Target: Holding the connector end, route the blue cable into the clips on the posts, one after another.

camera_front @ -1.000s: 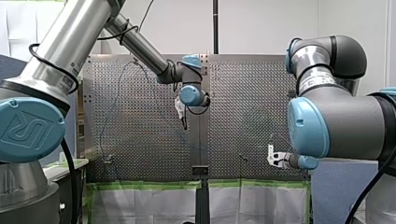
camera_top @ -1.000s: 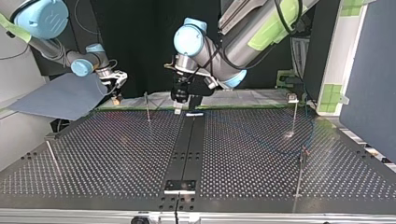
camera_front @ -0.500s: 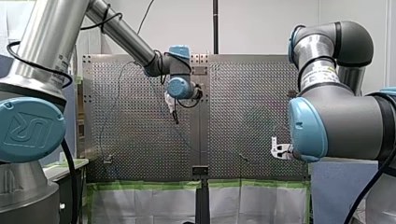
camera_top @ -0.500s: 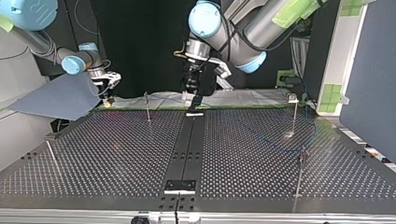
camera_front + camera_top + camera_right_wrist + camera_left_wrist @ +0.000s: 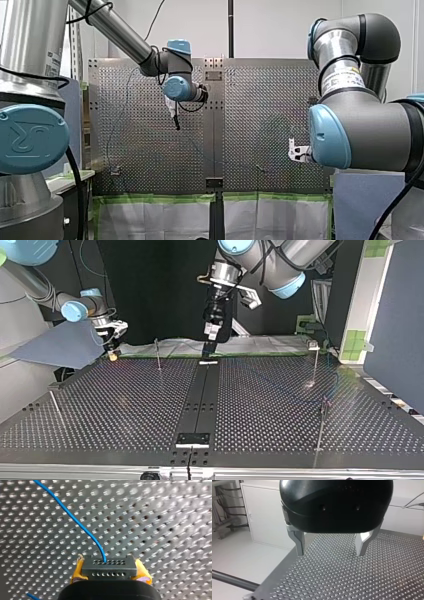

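My right tool clamps a black connector; its blue cable leads ahead toward eleven o'clock. My left tool hangs released in front of the panel.

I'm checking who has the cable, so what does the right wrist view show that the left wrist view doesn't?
Only the right wrist view shows the black connector clamped between the yellow pads of the right claw, with the blue cable running away from it. Only the left wrist view shows the left claw open and empty, its metal fingers apart, with a white cabinet in the background. Both show the perforated panel.
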